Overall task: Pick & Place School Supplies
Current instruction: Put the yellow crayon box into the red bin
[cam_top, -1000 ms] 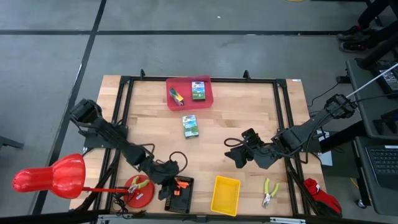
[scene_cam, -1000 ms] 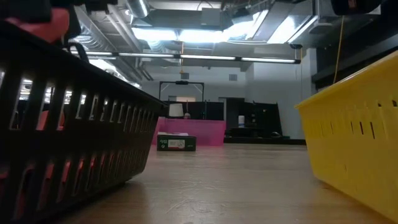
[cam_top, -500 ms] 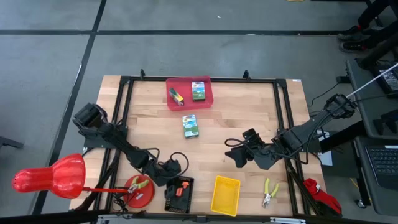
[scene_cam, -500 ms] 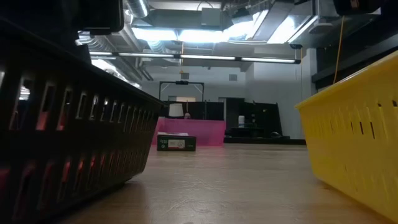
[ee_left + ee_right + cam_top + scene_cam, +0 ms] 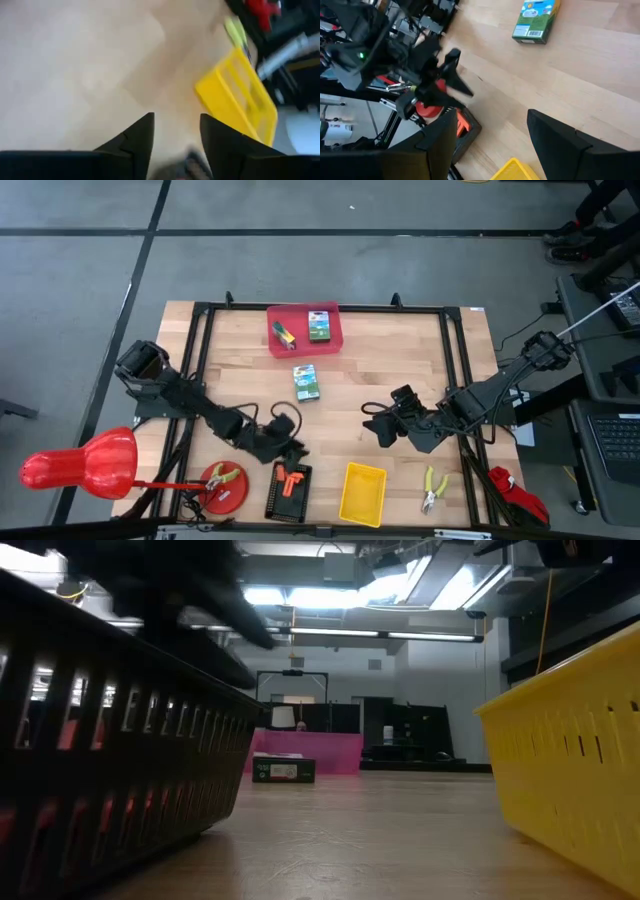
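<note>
- Two crayon boxes: one crayon box (image 5: pixel 307 382) lying on the bare worktop (image 5: pixel 400 365), the other crayon box (image 5: pixel 319 326) inside the pink tray (image 5: pixel 330 343).
- One small yellow-and-dark block (image 5: pixel 286 336), also in the pink tray.
- Three trays: one pink tray, one black tray (image 5: pixel 271 502), one yellow tray (image 5: pixel 345 505).
- Two pairs of pliers: pliers (image 5: pixel 432 488) on the worktop, pliers (image 5: pixel 222 475) on the red dish (image 5: pixel 232 495).
- Two robot arms, each with one hand: left hand (image 5: pixel 297 446), right hand (image 5: pixel 375 426).

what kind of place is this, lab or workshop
Probably a robotics lab in an industrial hall: a framed wooden table with sorting bins such as the yellow bin, exposed ceiling ducts, bare concrete floor.
</note>
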Available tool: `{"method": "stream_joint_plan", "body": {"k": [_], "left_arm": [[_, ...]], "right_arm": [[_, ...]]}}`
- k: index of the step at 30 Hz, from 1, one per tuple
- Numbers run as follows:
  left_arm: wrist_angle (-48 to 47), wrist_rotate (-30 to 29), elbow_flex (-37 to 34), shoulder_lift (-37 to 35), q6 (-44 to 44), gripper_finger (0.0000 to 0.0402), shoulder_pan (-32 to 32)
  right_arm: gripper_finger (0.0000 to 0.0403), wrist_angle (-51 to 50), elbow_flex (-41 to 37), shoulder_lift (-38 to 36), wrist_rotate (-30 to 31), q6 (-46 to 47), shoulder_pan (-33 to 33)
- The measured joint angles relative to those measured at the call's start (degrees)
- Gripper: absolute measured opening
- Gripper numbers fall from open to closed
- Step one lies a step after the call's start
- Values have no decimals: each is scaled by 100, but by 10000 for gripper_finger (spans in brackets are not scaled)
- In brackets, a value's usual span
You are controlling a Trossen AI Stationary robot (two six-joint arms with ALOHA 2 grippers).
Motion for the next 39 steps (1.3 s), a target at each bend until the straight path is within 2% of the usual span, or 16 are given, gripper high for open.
{"method": "stream_joint_plan", "body": {"k": [3, 7, 14, 18, 23, 26, 30, 35, 39], "left_arm": [[-7, -83, 81, -10, 59, 179, 429], [-886, -25, 291, -11, -70, 205, 1012], [-1769, 459, 683, -11, 114, 242, 1922], [-2267, 589, 712, -74, -520, 248, 2186], [-3328, 112, 708, -186, -1771, 242, 2323], [-3456, -16, 708, -214, -1988, 233, 2469], [-3233, 273, 707, -121, -1480, 207, 2827], [-3237, 322, 705, -101, -925, 168, 3264], [-3195, 457, 696, -101, -447, 152, 3538]], "right_arm": [[242, -65, 0, 0, 0, 46, 0], [242, -95, 0, 0, -5, 37, 0], [242, -161, 0, 0, -112, -171, 0], [242, -288, 0, 0, -114, -168, -8], [242, -305, 0, 0, -110, -354, -128], [242, -311, -2, 0, -110, -443, -192], [242, -307, -2, 0, -113, -586, -236], [242, -308, -2, 0, -165, -601, -236], [242, -303, -2, 0, -175, -505, -213]]}}
